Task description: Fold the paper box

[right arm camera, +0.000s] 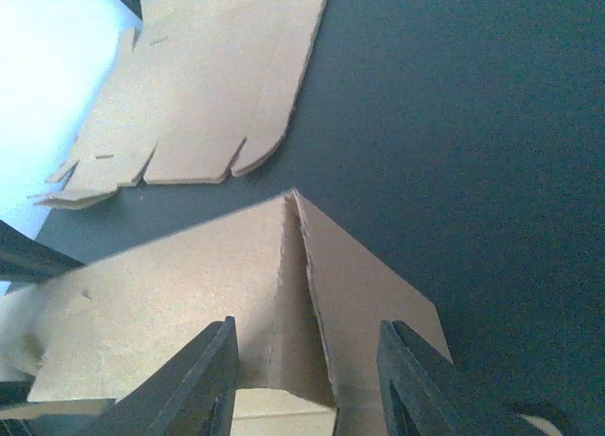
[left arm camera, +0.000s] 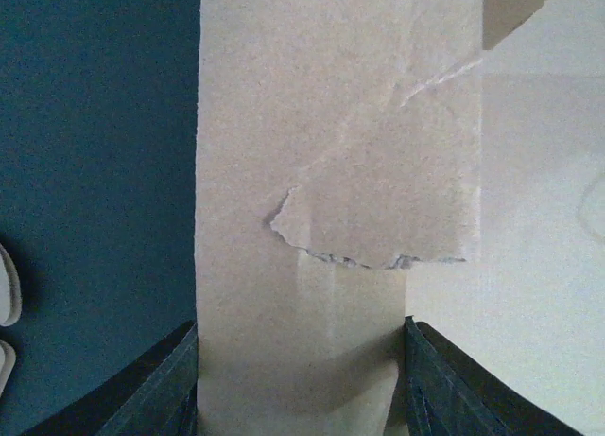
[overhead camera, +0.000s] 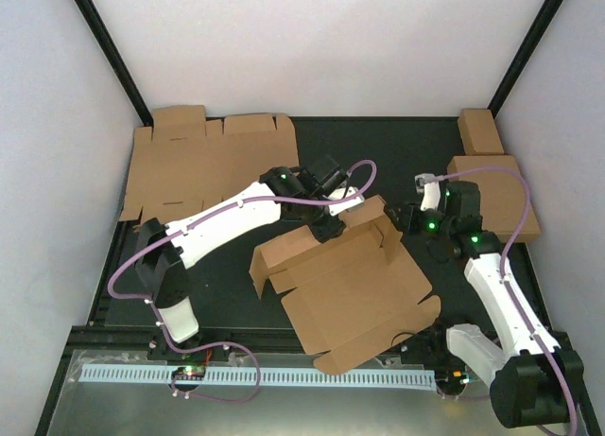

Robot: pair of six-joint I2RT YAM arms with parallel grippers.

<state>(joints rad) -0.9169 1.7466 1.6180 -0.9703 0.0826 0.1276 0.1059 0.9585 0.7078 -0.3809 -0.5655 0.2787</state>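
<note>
Right now I see the paper box partly folded in the middle of the top frame. On the left gripper a cardboard flap fills the gap; pinched or not, I cannot tell. Meanwhile the right gripper stands spread astride a raised corner fold.

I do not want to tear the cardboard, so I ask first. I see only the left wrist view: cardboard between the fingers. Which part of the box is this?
Observer: The left fingers are at the far edge of the paper box, at a raised wall.
Operator: And the right fingers?
Observer: They stand open around a raised corner fold of the box.
Operator: Is anything else lying around?
Observer: A flat sheet lies at the far left.
</note>
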